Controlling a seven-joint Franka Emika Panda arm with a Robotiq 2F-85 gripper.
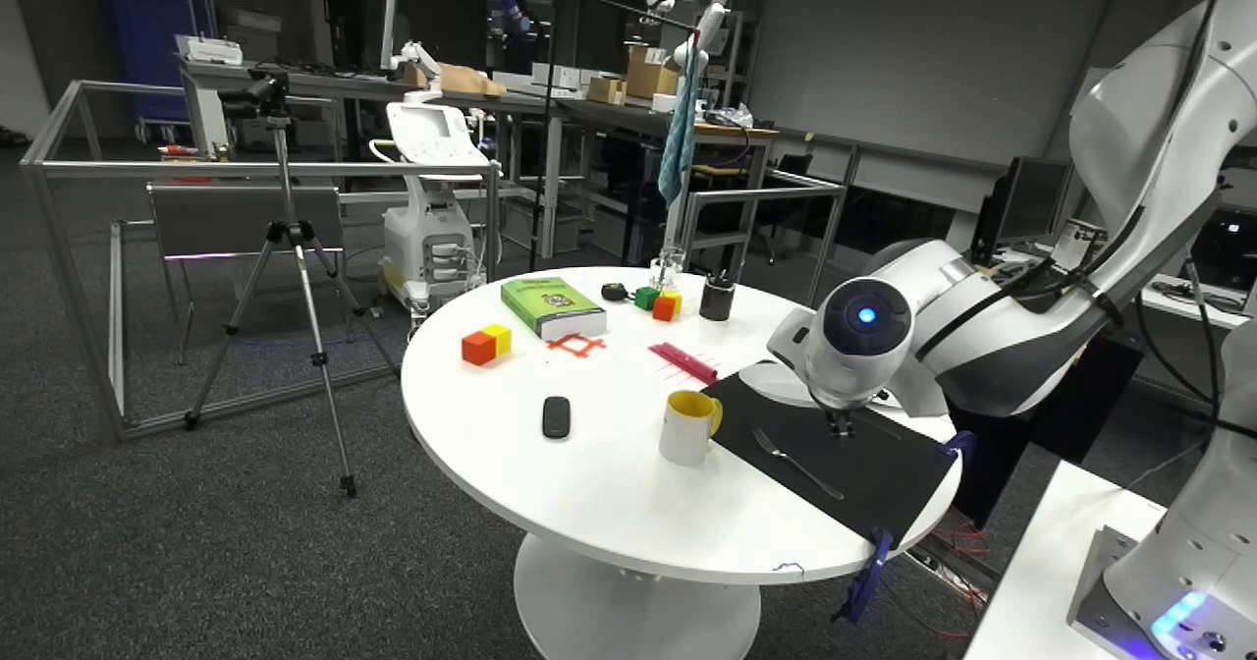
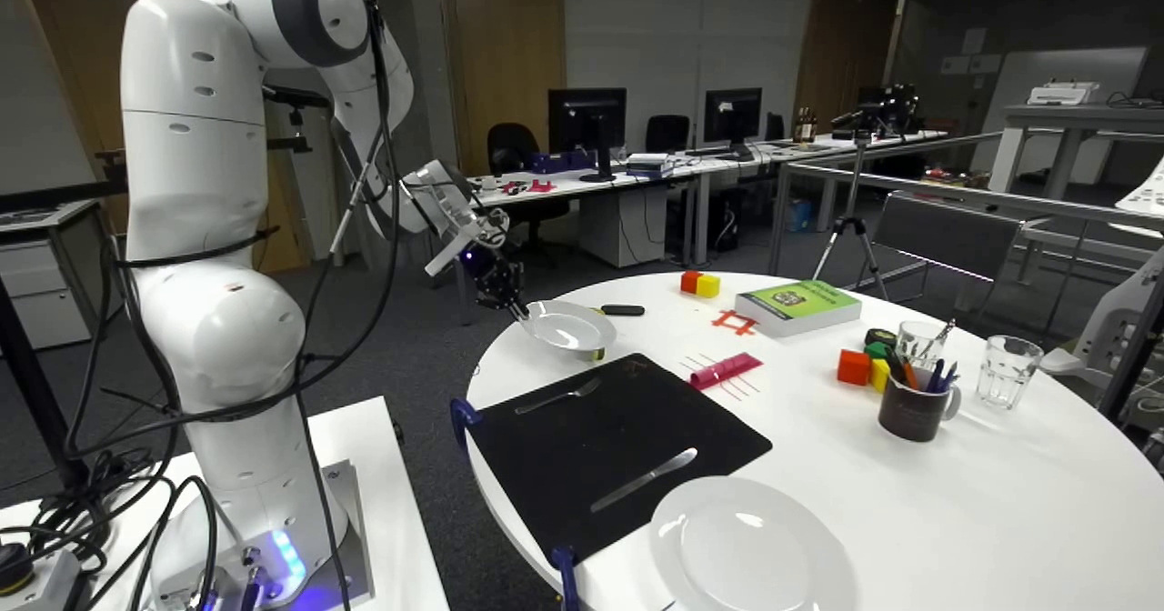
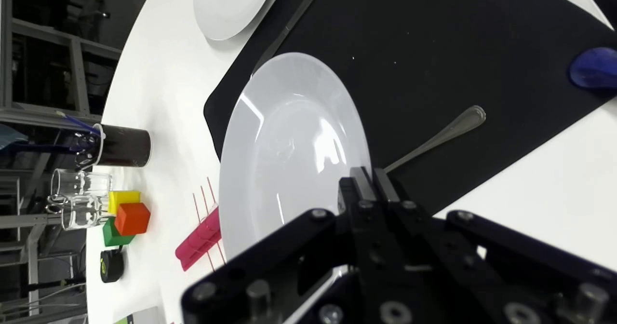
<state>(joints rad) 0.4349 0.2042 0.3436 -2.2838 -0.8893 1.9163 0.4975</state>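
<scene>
My gripper (image 3: 373, 174) is shut on the rim of a white plate (image 3: 294, 141). The plate hangs tilted above the table, left of the fingers in the wrist view. In an exterior view, the gripper (image 2: 520, 312) holds this plate (image 2: 573, 327) at its near left edge. A black mat (image 3: 434, 63) lies below, with a fork (image 3: 438, 138) and a knife (image 3: 289, 27) on it. The knife is partly hidden by the plate. A white mug with a yellow inside (image 1: 685, 431) stands beside the mat; it is mostly hidden behind the plate in an exterior view.
A second white plate (image 2: 750, 547) lies by the mat. Blue clamps (image 2: 464, 414) grip the mat at the table edge. The round table (image 1: 589, 483) also bears a green book (image 1: 555, 306), coloured blocks (image 1: 486, 344), a pen cup (image 2: 914, 411), glasses (image 2: 1008, 375) and a dark remote-like object (image 1: 556, 416).
</scene>
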